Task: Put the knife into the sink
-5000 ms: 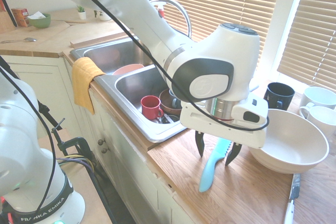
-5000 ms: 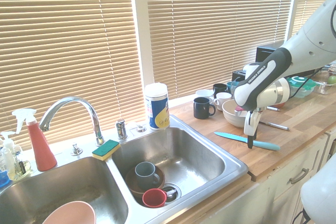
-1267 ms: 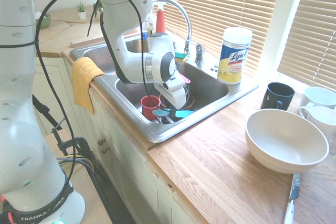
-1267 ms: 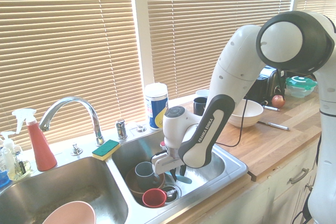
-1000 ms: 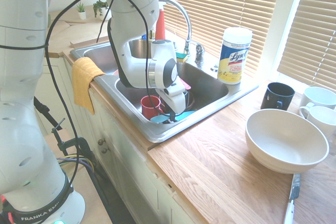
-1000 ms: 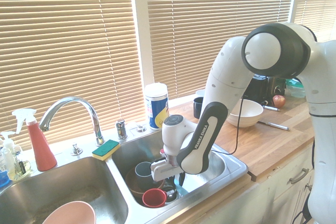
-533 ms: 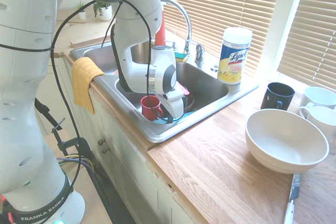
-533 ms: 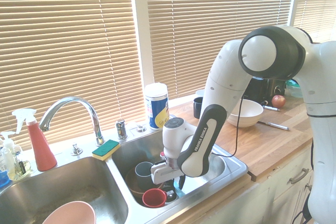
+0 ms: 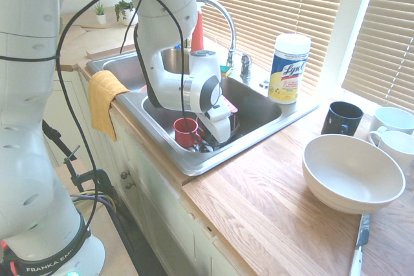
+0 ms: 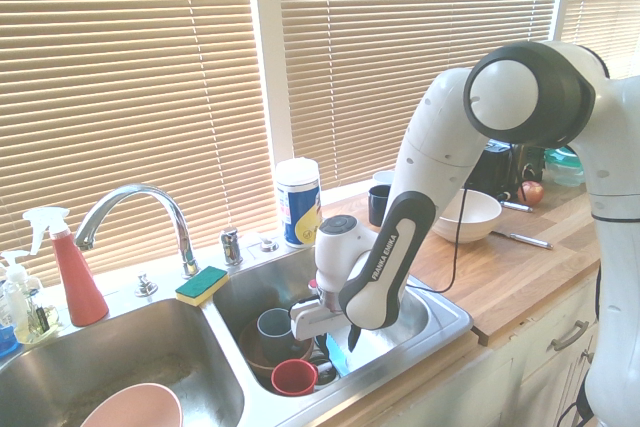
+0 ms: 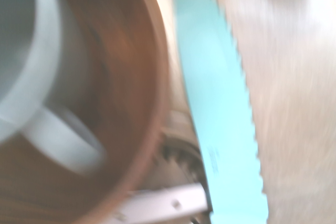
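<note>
The turquoise knife (image 11: 220,108) lies along the steel floor of the right basin of the sink (image 10: 440,309), beside a brown bowl (image 11: 131,103) with a grey mug in it. From the second exterior view only a turquoise sliver of the knife (image 10: 335,364) shows under my hand. My gripper (image 10: 342,339) hangs low in that basin just above the knife, fingers apart and open. In the first exterior view the gripper (image 9: 210,139) is visible down in the basin, but its fingertips are hidden and the knife is hidden too.
A red cup (image 9: 185,132) stands in the same basin close to my hand. A pink bowl (image 10: 135,407) sits in the left basin. The faucet (image 10: 130,202), a sponge (image 10: 202,284) and a wipes canister (image 9: 288,69) line the back rim. A white bowl (image 9: 352,172) and mugs stand on the counter.
The gripper went down into the right basin with the knife, its fingers parted, and the hand has risen slightly. The knife now rests on the basin floor.
</note>
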Tool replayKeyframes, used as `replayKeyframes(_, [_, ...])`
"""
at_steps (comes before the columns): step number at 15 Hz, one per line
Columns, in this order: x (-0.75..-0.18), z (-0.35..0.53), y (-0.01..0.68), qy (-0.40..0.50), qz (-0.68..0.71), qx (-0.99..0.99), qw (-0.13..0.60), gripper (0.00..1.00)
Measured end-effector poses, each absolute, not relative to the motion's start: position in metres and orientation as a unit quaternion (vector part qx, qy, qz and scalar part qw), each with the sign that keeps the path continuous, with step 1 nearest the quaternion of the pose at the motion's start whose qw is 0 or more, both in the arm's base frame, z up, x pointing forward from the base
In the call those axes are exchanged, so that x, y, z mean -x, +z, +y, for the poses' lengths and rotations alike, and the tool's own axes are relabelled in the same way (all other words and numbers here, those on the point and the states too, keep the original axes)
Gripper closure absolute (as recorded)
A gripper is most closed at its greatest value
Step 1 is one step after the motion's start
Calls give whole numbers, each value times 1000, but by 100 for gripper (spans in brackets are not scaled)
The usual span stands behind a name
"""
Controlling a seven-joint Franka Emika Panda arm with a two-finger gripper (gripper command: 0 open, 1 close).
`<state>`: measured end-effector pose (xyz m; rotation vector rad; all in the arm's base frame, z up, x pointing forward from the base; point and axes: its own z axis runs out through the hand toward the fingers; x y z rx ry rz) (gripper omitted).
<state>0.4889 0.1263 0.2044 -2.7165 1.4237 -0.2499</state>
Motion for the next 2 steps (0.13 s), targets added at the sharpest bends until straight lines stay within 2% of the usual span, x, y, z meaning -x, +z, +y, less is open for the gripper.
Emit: replayKeyframes(2, [-491,133,257,-109,460,880,50,0])
